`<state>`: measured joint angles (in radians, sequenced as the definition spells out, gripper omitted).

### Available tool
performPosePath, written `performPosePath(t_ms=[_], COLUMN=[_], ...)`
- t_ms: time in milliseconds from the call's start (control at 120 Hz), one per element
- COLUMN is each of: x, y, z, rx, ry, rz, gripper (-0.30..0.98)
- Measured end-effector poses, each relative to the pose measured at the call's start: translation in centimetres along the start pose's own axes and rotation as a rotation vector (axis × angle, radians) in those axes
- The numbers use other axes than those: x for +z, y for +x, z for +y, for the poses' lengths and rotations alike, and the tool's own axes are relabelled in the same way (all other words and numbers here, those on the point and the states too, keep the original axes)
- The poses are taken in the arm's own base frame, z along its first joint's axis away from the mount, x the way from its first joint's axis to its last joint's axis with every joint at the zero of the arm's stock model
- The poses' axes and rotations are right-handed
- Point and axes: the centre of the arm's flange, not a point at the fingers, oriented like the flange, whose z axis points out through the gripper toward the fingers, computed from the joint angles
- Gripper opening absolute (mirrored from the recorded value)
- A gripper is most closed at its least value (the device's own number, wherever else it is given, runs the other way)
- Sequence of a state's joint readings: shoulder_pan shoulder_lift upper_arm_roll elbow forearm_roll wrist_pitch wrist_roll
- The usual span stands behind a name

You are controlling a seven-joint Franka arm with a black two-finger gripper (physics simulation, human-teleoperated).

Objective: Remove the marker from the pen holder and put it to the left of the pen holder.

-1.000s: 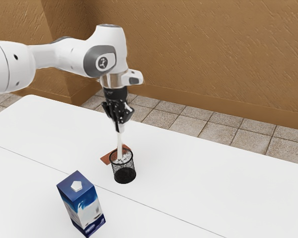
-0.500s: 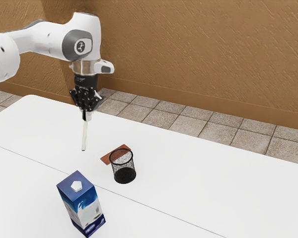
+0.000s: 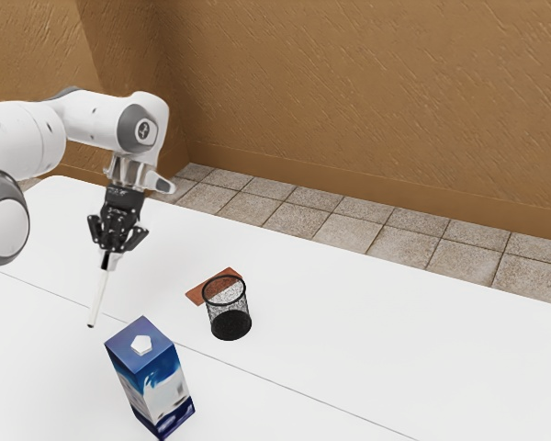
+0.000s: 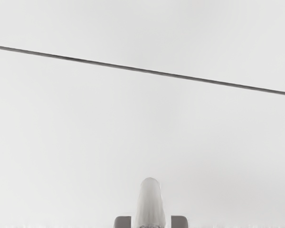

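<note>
White marker [image 3: 98, 296] clamped between the two fingers of the black gripper [image 3: 107, 257], slanting downward, its dark lower end pointing at the table [image 3: 340, 322]. Whether that end touches the surface, I cannot tell. The marker is out of the pen holder [image 3: 228, 324], well apart from it toward the exterior view's left. The exterior view also gives the surroundings: the black mesh holder stands upright, a flat reddish-brown piece [image 3: 202, 290] just beside it, and a blue and white carton [image 3: 156, 377] stands nearer the camera. A brown wall [image 3: 367, 92] and floor tiles [image 3: 349, 234] lie beyond. The wrist view adds a close look: the marker's pale, rounded end between grey fingertips [image 4: 122, 222], and a thin dark seam [image 4: 156, 72] crossing the white tabletop.
</note>
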<state>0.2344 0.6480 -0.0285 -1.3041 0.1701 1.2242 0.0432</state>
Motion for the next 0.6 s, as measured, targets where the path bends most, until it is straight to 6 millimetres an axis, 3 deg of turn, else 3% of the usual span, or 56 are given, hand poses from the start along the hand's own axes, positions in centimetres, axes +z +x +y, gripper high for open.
performPosePath(t_ms=[167,250,333,475,600], x=[1.2,0.1,-4.0,-9.1,-13.9], y=[0.8,-0.5,-6.6,-18.9,-25.2], z=[-0.3,0.1,3.9,14.4,21.6], rx=[0.007,0.025,0.1,0.258,0.387], ry=[-0.019,-0.027,-0.015,0.095,0.138], rz=[-0.049,-0.031,0.072,0.341,0.576], gripper=[0.29,0.42,0.5,0.59,0.63])
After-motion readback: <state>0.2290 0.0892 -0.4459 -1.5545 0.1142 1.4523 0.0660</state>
